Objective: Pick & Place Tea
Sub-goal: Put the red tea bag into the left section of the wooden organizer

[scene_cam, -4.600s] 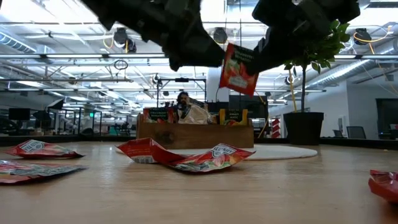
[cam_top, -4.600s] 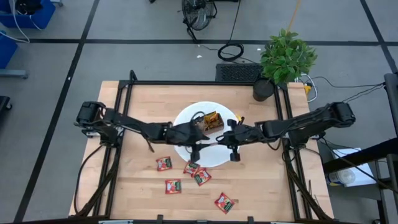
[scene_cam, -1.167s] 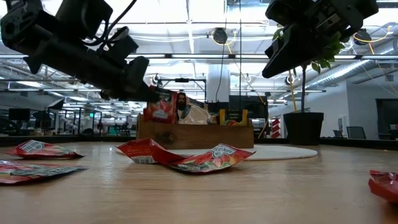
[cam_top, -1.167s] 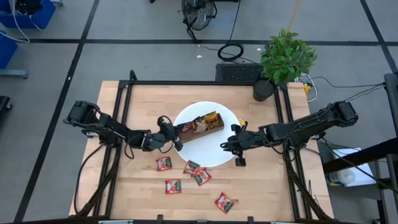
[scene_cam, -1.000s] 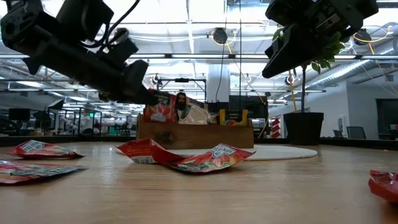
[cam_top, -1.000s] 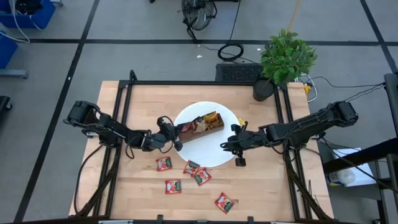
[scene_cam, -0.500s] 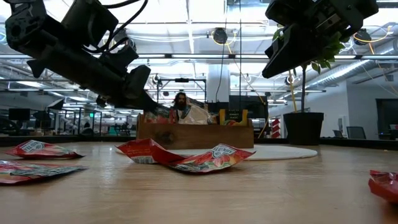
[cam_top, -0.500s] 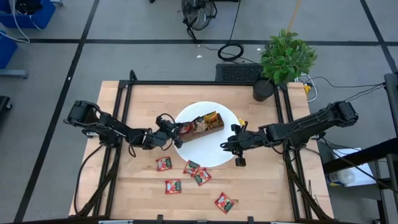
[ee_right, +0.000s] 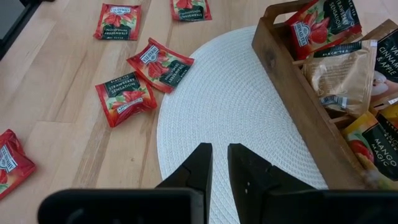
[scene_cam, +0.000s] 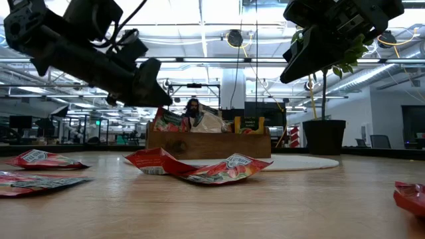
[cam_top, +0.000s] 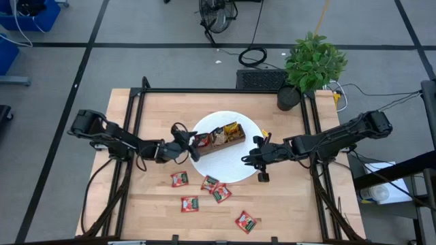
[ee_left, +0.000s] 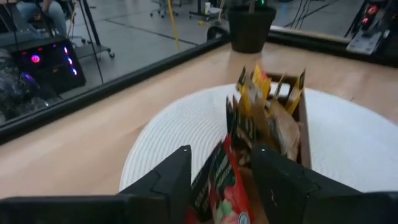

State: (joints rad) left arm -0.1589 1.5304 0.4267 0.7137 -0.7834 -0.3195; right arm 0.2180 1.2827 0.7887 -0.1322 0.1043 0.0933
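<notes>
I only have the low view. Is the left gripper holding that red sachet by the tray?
Observer: Left wrist view: the left gripper has its jaws apart, either side of a red sachet in the wooden tray's end compartment.
Operator: How many lie loose on the table?
Observer: High view shows five loose sachets, all red, on the wood beside the white mat.
Operator: And the other arm?
Observer: The right gripper hovers over the mat, holding nothing.

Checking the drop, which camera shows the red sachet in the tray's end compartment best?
Right wrist view: the red sachet stands unobstructed in the wooden tray. The left wrist view blurs it, the high view shows a speck, and the low view only its top.
</notes>
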